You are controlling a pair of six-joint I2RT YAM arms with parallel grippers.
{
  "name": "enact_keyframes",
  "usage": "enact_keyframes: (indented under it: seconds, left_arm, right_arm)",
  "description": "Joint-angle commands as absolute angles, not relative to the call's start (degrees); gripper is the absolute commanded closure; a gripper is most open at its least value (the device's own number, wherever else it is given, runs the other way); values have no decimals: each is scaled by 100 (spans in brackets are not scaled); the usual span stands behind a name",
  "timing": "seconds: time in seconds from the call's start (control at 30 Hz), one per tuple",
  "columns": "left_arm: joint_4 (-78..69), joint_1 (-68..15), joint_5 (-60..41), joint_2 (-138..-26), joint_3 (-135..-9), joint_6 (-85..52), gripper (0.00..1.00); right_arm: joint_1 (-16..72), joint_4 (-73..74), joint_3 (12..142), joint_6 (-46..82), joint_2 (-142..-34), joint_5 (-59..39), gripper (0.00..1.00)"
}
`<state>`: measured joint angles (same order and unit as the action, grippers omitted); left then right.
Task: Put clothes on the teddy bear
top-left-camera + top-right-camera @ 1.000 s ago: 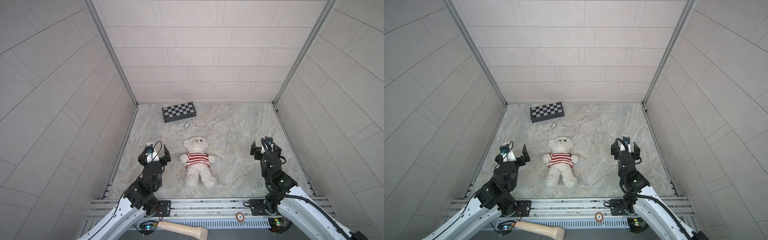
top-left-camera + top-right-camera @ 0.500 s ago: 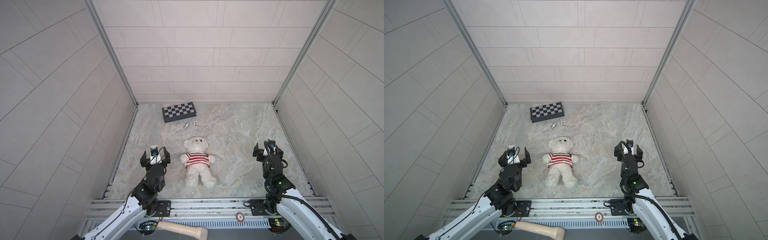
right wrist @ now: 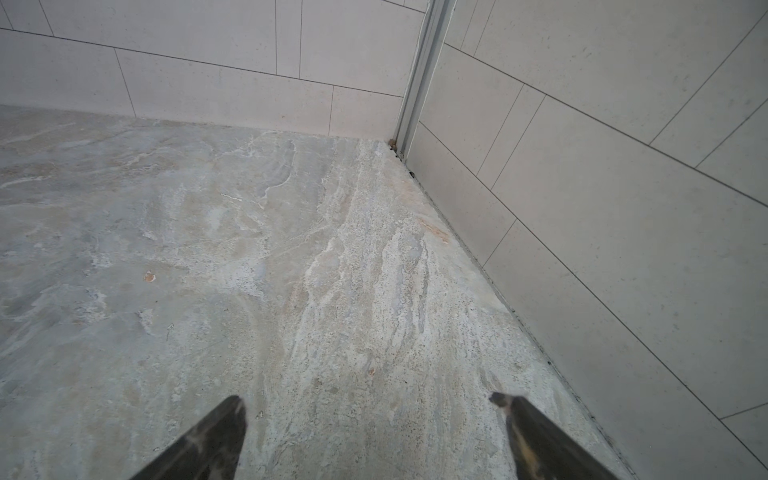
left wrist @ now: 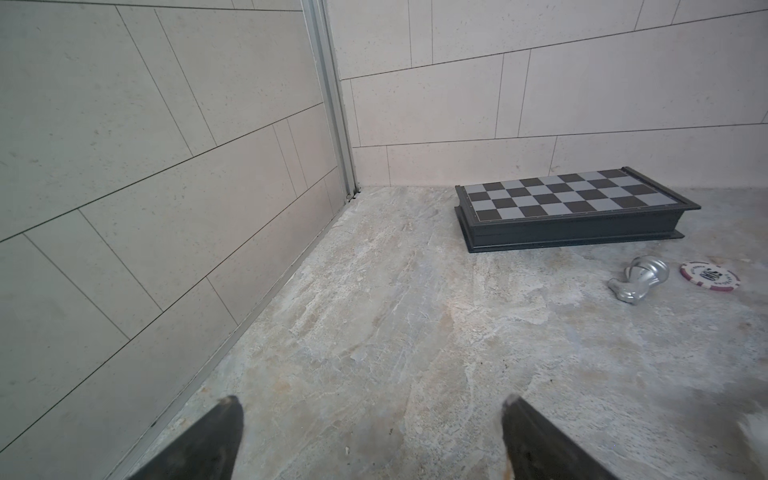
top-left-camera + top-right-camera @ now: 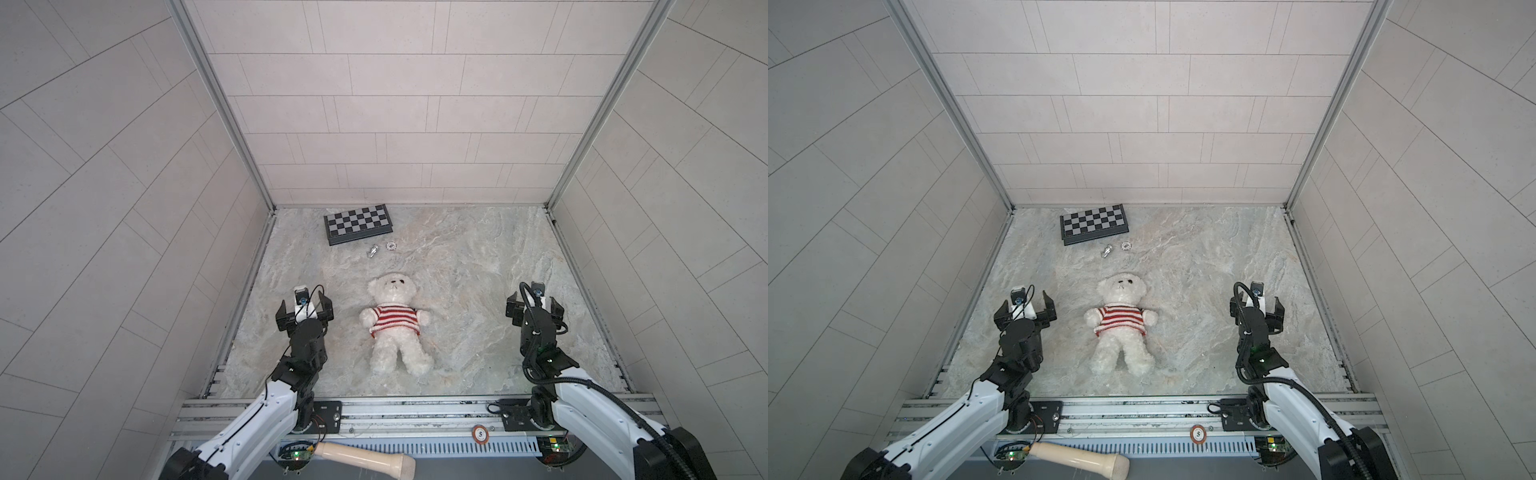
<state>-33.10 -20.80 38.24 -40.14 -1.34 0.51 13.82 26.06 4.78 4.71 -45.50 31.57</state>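
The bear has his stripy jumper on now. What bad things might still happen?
1. The left gripper hangs open close beside the fluffy white teddy bear; a sideways swing might shove it.
2. The red-and-white striped knit sweater covers only its chest; a gripper reaching in might snag the knit and tug it up.

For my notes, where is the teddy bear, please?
In both top views the teddy bear lies face-up centrally, between the left gripper and right gripper.
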Motion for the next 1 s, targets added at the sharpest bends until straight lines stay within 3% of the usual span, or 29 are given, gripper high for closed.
enact_keyframes:
  seconds: [0.0, 0.8, 0.97]
  left_arm:
    - [-4090, -1788, 3381, -4322, -129, 54, 0]
    - [-6602, -729, 1874, -7329, -908, -114, 0]
    - [-6802, -574, 1588, -7772, -1039, -159, 0]
  right_arm:
    - [1366, 2946, 679, 406, -4754, 3303, 1]
    - [1091, 7163, 1283, -33, -8887, 3103, 1]
    - [938, 7355, 1377, 19, -9322, 2794, 1]
